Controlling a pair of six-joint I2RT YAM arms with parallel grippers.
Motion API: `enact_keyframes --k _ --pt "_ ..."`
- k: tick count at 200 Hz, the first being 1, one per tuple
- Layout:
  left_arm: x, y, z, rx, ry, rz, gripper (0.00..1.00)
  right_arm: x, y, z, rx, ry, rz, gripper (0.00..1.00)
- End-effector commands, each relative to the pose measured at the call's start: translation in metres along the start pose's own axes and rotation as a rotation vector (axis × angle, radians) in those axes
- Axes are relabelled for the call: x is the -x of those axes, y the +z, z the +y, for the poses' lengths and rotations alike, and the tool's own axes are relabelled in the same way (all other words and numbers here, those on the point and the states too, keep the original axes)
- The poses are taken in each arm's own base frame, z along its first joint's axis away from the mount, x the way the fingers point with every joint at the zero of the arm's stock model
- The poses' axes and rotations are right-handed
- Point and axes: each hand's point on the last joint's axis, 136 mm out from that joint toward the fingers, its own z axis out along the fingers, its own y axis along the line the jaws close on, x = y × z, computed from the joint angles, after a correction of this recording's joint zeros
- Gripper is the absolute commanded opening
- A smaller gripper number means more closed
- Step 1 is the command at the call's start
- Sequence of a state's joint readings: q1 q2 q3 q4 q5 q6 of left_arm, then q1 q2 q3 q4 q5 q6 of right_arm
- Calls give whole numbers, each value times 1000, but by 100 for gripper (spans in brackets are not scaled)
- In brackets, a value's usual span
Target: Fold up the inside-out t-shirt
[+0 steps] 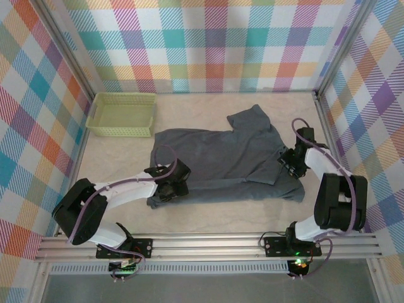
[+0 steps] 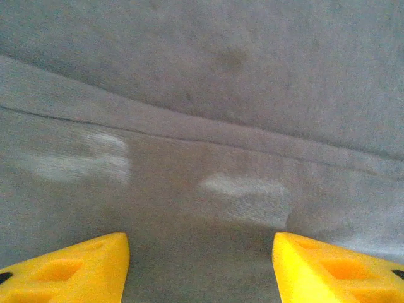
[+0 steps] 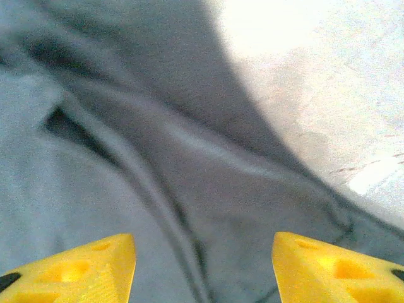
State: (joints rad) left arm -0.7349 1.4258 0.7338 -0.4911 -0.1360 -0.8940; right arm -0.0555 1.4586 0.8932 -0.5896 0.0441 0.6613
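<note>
Well, my left pincer (image 2: 201,245) stands open: its two yellow fingers (image 2: 76,268) are spread apart with nothing between them, low over the cloth. From above, that left pincer (image 1: 169,188) sits at the near-left corner of the plain slate blue-grey t-shirt of soft wrinkly cloth (image 1: 233,158). Under it the t-shirt (image 2: 221,95) shows a long ridge running across, with two pale patches nearer to me.

My right pincer (image 3: 203,245) is open too, its fingers parted over rumpled folds of the t-shirt (image 3: 126,158), gripping nothing. Seen from above, the right pincer (image 1: 291,165) is at the shirt's right edge, and the pale speckled tabletop (image 3: 315,76) lies bare just beyond the cloth.

The t-shirt lies spread on the tabletop (image 1: 189,218), middle to right, one sleeve reaching toward the far wall. The pale yellow-green plastic mesh basket (image 1: 122,115) stands in the far-left corner, near the shirt but apart from it. Bright plaid walls (image 1: 208,44) surround the table.
</note>
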Motion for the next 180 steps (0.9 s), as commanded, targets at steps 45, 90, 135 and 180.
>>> enact_keyframes --k 45,90,135,180 --pt "59 -36 47 104 -40 -122 63 -81 -28 14 -60 -349 95 60" --pt "63 -23 73 172 -61 -84 64 -88 -13 7 -149 -393 109 59" --pt "66 -8 87 206 -77 -59 64 -81 2 1 -229 -404 99 59" --pt "70 3 84 195 -82 -33 57 -70 8 13 -224 -408 55 27"
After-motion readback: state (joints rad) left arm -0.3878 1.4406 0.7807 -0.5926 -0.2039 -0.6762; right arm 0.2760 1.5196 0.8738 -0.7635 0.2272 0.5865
